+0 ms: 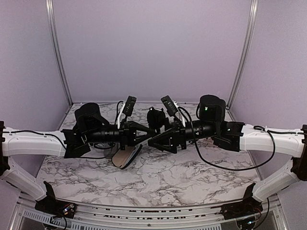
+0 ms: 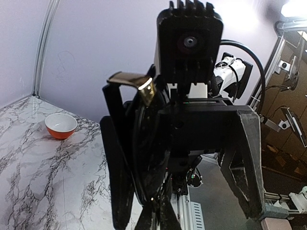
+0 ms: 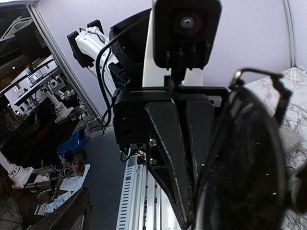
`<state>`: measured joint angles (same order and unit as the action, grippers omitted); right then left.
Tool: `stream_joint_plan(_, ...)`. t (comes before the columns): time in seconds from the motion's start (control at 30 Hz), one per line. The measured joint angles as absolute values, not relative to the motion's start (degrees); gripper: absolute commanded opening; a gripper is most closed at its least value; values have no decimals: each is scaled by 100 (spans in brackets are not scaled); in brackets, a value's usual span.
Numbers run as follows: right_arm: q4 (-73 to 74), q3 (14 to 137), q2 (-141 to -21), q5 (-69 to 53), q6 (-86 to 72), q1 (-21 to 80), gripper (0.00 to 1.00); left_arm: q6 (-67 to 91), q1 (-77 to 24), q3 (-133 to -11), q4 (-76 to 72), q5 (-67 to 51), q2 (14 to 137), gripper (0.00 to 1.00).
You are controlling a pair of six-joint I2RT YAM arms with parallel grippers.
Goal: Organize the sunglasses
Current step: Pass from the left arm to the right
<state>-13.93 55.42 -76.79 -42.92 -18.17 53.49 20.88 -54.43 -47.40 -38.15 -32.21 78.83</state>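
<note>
over the table (image 1: 201, 179) both arms are held level, wrists turned inward, so that the left end effector (image 1: 142, 134) and right end effector (image 1: 156, 140) nearly meet. a glossy black case (image 2: 146, 143) is raised between them, and its opening or hand-over is judged to be in hand. whether either end effector is clenched cannot be told. the sunglasses cannot be made out and are possibly inside the case. a steady counter-hold is called for next.
</note>
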Motion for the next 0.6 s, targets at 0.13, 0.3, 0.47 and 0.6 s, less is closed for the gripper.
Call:
stream_joint_plan(0.13, -1406, 5463, -7679, -4248, -1824, 5336, 73, 2244, -5441, -5072, -3514, -3208, 8136, 0)
stream_joint_plan(0.3, -1474, 5214, -7686, -4147, -2012, 5177, 63, 2545, -5433, -5365, -3061, -3291, 8403, 1)
stream_joint_plan(0.47, -2180, 4735, -7717, -4259, -2558, 4963, 63, 2954, -5433, -5457, -2711, -3186, 8525, 5)
stream_joint_plan(0.6, -2801, 4364, -7791, -4348, -2956, 4875, 63, 3269, -5419, -5452, -2451, -3079, 8532, 6)
